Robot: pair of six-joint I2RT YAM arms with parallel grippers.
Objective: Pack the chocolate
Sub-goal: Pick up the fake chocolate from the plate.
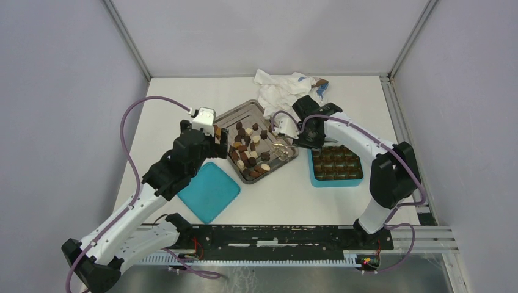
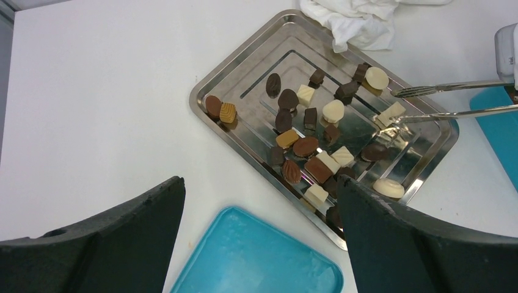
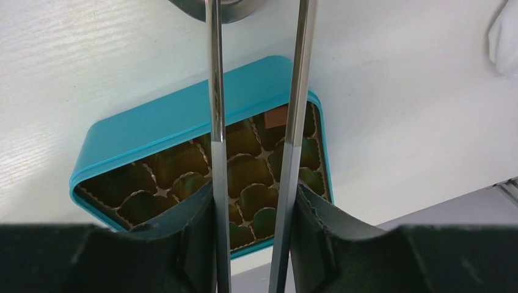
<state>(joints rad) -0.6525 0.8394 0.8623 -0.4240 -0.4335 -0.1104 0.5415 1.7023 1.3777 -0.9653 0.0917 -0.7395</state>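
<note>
Tongs (image 2: 458, 113) sit clamped in my right gripper (image 3: 253, 207), shafts squeezed between its fingers. Out over the tray (image 2: 211, 82) their tips stand spread about a cream square (image 2: 390, 115) near the tray's edge on my right arm's side. I see nothing pinched, though glare off the steel makes it hard to tell whether the lower tip touches the piece. All the loose chocolate (image 2: 305, 146) lies scattered across the tray floor, dark, tan and cream pieces mixed, some touching. The box (image 3: 183, 116) lies just beside the tray on that same side, and from the wrist view its paper cups look mostly unfilled. I judge the step in hand to be picking up that cream square. To do it well I'd lower the tips until they straddle its flat sides, then close slowly so it doesn't skate on the slick metal. I'd squeeze only enough to lift, since more may pop it out or mark it. I'd raise it straight up clear of the tray rim before swinging to the box, then release low into a free cup. My left gripper (image 2: 259, 201) hovers wide apart and empty over the tray's near edge, by the lid (image 2: 256, 256); I'd use it to steady the rim if the tray slides. The cloth (image 2: 360, 24) at the tray's far corner is no concern.
</note>
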